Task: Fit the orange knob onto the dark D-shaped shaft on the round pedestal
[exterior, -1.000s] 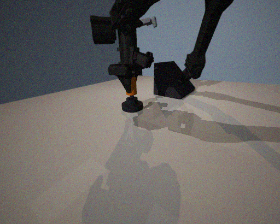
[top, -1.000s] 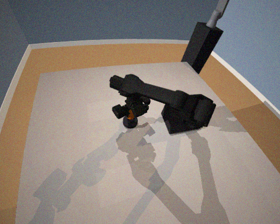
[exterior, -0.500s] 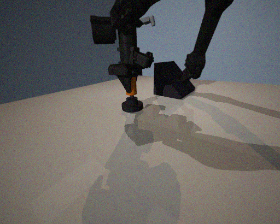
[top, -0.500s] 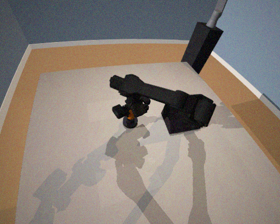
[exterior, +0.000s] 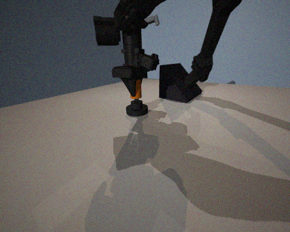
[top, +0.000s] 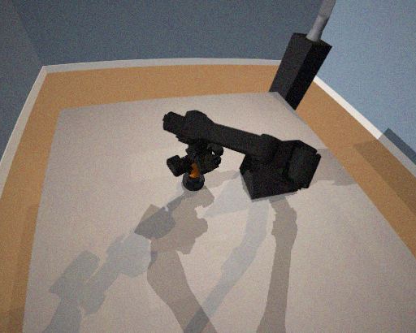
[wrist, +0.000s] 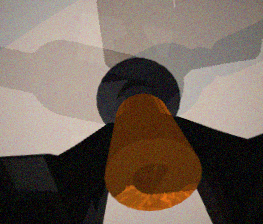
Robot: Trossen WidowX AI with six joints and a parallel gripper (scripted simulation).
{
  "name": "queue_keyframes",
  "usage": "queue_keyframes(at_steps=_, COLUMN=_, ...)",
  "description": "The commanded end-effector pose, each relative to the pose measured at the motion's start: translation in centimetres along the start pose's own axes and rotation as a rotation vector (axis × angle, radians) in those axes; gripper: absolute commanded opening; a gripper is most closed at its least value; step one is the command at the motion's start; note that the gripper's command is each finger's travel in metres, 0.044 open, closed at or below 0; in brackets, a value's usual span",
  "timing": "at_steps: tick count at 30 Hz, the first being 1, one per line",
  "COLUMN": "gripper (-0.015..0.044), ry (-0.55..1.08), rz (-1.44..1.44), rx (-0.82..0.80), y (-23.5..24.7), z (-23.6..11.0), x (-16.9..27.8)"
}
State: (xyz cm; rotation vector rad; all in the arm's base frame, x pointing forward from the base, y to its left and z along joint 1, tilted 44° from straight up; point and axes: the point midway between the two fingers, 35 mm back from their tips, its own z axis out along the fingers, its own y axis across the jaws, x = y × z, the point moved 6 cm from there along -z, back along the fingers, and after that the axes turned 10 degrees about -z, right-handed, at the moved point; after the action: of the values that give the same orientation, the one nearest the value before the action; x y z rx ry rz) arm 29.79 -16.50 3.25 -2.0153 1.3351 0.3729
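My gripper (top: pixel 195 170) (exterior: pixel 136 90) (wrist: pixel 143 125) is shut on the orange knob (top: pixel 195 172) (exterior: pixel 137 89) (wrist: pixel 151 150) and holds it upright. The knob hangs straight over the dark round pedestal (top: pixel 193 183) (exterior: pixel 136 110) (wrist: pixel 137 82). In the exterior view the knob's bottom edge sits just above the top of the dark shaft (exterior: pixel 136 102), which still shows between knob and pedestal. In the wrist view the knob covers the shaft, and a dark hole shows in the knob's near end. The shaft's flat side is hidden.
The arm's dark base block (top: pixel 279 170) (exterior: pixel 175 83) stands to the right of the pedestal. A tall dark post (top: pixel 299 67) stands at the far right edge of the pale mat (top: pixel 108 203). An orange border (top: pixel 39 122) surrounds the mat.
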Motion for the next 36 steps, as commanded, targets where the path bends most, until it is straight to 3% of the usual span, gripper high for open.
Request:
queue_keyframes(at_steps=1, gripper=0.0000, ry=0.001, rz=0.001, rx=0.004, y=-0.01, z=-0.01, x=0.03)
queue_keyframes(at_steps=36, gripper=0.0000, ry=0.001, rz=-0.061, rx=0.004, y=0.13, z=0.02, x=-0.01)
